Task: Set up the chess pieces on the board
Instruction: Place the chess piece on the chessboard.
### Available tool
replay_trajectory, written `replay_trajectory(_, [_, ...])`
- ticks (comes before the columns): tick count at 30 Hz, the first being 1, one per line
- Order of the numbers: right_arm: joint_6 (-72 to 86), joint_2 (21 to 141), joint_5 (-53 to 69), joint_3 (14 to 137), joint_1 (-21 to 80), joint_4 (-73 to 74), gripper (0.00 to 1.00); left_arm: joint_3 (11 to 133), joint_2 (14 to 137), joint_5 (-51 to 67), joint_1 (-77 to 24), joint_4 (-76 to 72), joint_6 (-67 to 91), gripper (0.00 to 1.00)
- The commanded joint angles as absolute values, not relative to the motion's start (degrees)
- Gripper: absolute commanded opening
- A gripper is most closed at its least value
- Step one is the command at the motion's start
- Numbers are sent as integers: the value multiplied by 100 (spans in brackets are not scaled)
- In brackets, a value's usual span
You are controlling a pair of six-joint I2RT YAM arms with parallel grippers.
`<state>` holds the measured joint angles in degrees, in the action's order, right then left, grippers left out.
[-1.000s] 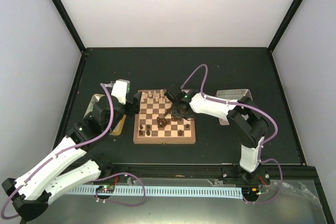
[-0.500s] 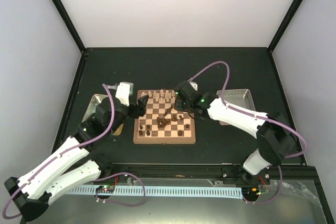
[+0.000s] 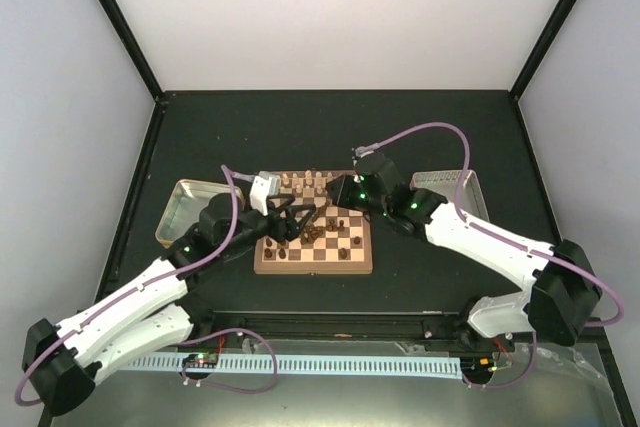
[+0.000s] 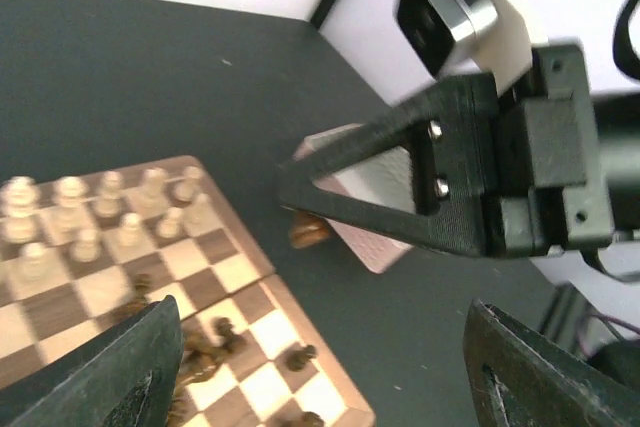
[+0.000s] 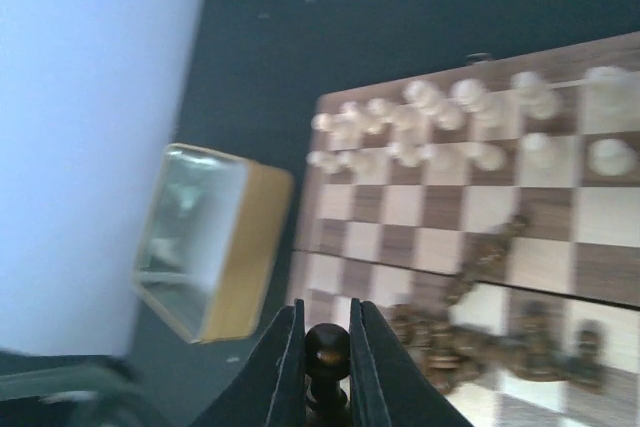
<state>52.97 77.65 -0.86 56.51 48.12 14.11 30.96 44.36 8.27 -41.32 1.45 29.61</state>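
Observation:
The board (image 3: 266, 255) lies mid-table. Cream chess pieces (image 3: 306, 185) stand in its far rows. Dark chess pieces (image 3: 312, 232) lie heaped and scattered over its near half. My right gripper (image 3: 343, 193) hangs over the board's far right part, shut on a dark pawn (image 5: 327, 346) held by its round head between the fingers (image 5: 283, 357). My left gripper (image 3: 289, 218) is over the board's left-centre, open and empty. In the left wrist view its fingers (image 4: 120, 372) stand wide apart above the board's corner (image 4: 340, 402), with the right gripper (image 4: 300, 190) ahead of it.
A gold-rimmed tray (image 3: 172, 209) sits left of the board and also shows in the right wrist view (image 5: 245, 247). A grey box (image 3: 455, 184) sits right of the board, partly behind the right arm. Purple cables loop above both arms.
My left gripper has swung right from the board's left edge to over the board. My right arm has stretched out and its gripper has shifted slightly right and back with the pawn.

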Motion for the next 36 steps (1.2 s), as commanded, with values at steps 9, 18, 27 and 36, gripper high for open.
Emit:
replay_trajectory(9, [6338,7418,1664,5643,4799,484,12,3520,5216,1896,-4099,-643,2372,65])
replay_trajectory(18, [6128,7310,1944,5565,4797,538,13,3656,5344,1721,-4096,-736,2264,43])
replay_trajectory(27, [5572,7153,1890,5627,4794,961,15,3667,5305,1706,-4096,-681,1995,4])
replay_trajectory(36, [4778,6809,2846,6088,4356,1684,48,3617,5027,2462,-4096,-716,1082,1])
